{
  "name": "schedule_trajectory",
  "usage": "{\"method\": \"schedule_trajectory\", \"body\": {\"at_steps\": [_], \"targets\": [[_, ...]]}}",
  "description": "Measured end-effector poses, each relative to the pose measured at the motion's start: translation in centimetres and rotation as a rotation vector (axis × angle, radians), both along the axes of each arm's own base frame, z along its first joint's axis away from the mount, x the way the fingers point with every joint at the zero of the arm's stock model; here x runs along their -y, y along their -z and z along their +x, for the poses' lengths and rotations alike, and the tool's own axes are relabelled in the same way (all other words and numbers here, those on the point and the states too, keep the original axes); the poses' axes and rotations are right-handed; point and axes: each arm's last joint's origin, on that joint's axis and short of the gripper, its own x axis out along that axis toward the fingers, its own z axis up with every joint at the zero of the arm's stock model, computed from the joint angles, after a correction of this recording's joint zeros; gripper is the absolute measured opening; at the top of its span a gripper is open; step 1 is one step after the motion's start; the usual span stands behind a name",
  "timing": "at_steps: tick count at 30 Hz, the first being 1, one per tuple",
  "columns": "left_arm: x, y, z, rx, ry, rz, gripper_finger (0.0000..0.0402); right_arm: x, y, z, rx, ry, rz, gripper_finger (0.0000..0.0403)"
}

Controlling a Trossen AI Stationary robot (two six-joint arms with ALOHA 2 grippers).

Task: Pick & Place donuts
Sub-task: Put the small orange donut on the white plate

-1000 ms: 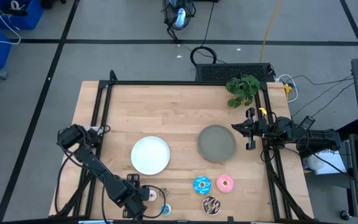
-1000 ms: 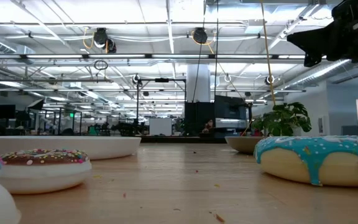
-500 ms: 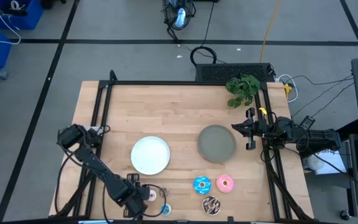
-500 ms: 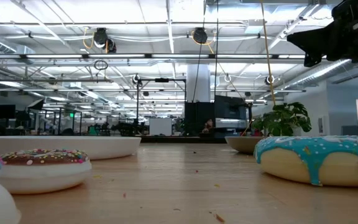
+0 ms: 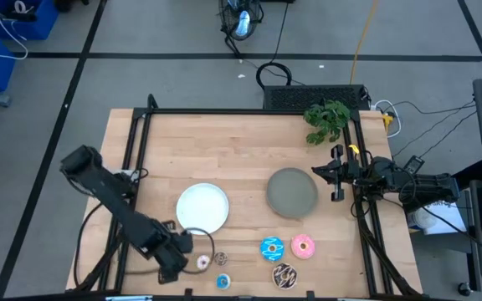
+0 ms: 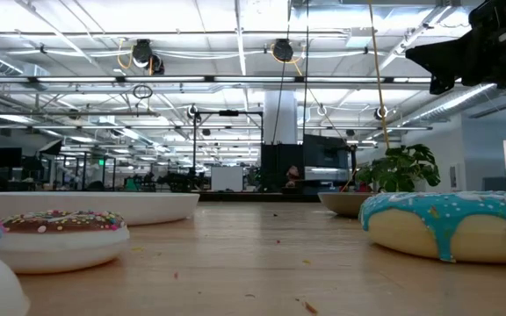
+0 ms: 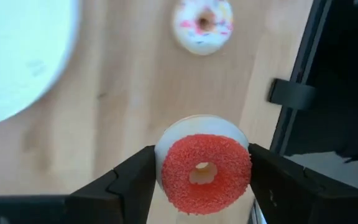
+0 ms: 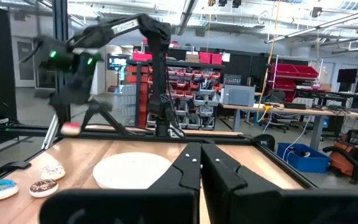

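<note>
My left gripper (image 7: 202, 186) is shut on the tiny red donut (image 7: 205, 172) above the table's near left part (image 5: 172, 253). The tiny white donut (image 7: 202, 23) lies flat on the wood just to the right of it (image 5: 202, 262), with the tiny blue one (image 5: 223, 281) beside it. The blue sprinkled donut (image 5: 271, 247), pink donut (image 5: 303, 247) and chocolate donut (image 5: 284, 274) lie flat near the near edge. My right gripper (image 5: 335, 174) waits shut at the right edge, beside the gray plate (image 5: 292, 193). My left gripper pinches the red donut by its outer rim (image 7: 161, 163), one finger (image 7: 132, 183) on each side of the ring. The fingers come from above, pointing down. The donut is lifted clear of the table (image 8: 70, 129), its red face toward the wrist camera.
The white plate (image 5: 202, 208) sits just beyond my left gripper, the gray plate to its right. A black frame rail (image 5: 132, 167) runs along the left side, another along the right. A green plant (image 5: 326, 119) stands at the far right corner. Bare wood fills the far half.
In the last half second my left arm has swung up and back; its gripper has moved from the near edge a little toward the table's left and far side, nearer the white plate. The other donuts and my right arm have kept still.
</note>
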Motion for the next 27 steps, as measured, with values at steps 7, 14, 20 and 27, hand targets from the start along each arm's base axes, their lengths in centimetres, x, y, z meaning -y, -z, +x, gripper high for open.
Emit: {"method": "schedule_trajectory", "body": {"at_steps": [7, 14, 20, 27], "targets": [[-3.8, -5.0, -2.7, 0.030, -0.121, -0.008, 0.0241, 0.0, 0.0, 0.0, -0.002, 0.000, 0.000, 0.0000], [-6.5, -7.2, -4.5, 0.036, -0.210, -0.020, 0.0241, 0.0, 0.1, 0.0, -0.014, 0.000, 0.001, 0.0000], [-6.9, -7.4, -4.7, 0.070, -0.197, 0.014, 0.0241, 0.0, 0.1, 0.0, -0.014, 0.000, 0.001, 0.0000], [-6.9, -7.4, -4.6, 0.073, -0.198, 0.017, 0.0241, 0.0, 0.1, 0.0, -0.012, 0.000, 0.001, 0.0000]]}}
